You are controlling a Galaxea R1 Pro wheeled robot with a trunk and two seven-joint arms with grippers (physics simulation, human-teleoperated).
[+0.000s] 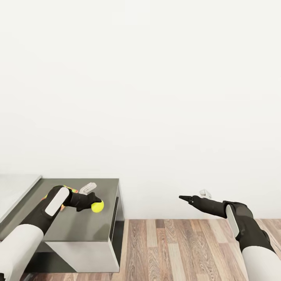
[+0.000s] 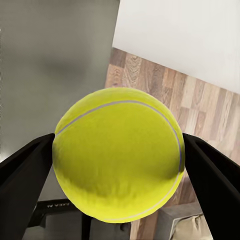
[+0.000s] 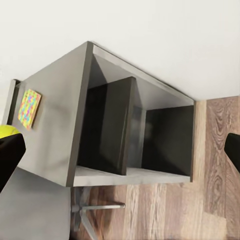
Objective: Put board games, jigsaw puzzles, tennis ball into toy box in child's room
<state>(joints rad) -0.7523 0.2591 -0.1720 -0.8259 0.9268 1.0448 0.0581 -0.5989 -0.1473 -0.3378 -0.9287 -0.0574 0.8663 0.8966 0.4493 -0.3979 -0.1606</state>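
White wall [image 1: 156, 78] fills most of the head view, with brown wood-plank floor [image 1: 175, 249] below it. At the far left a pale grey worktop [image 1: 13, 189] meets a lower dark grey cabinet section [image 1: 78, 226], whose open side compartments show in the right wrist view. On the cabinet top, partly hidden behind the left forearm, lies a jigsaw puzzle [image 3: 29, 108] of yellow, green, red and blue pieces.

Over that dark top the left pincer [image 1: 95, 203] is clamped on the tennis ball [image 2: 119, 155]. In the left wrist view both black fingers [image 2: 25, 180] press against opposite sides of the ball, spread just as wide as the ball itself. Whether the ball touches the cabinet top or is held just above it cannot be told.

To the right, well apart from the cabinet, the right pincer [image 1: 182, 198] hangs over the floor, pointing towards the cabinet. The right wrist view shows its fingertips [image 3: 10, 157] at opposite edges of the picture, spread wide with nothing between them.
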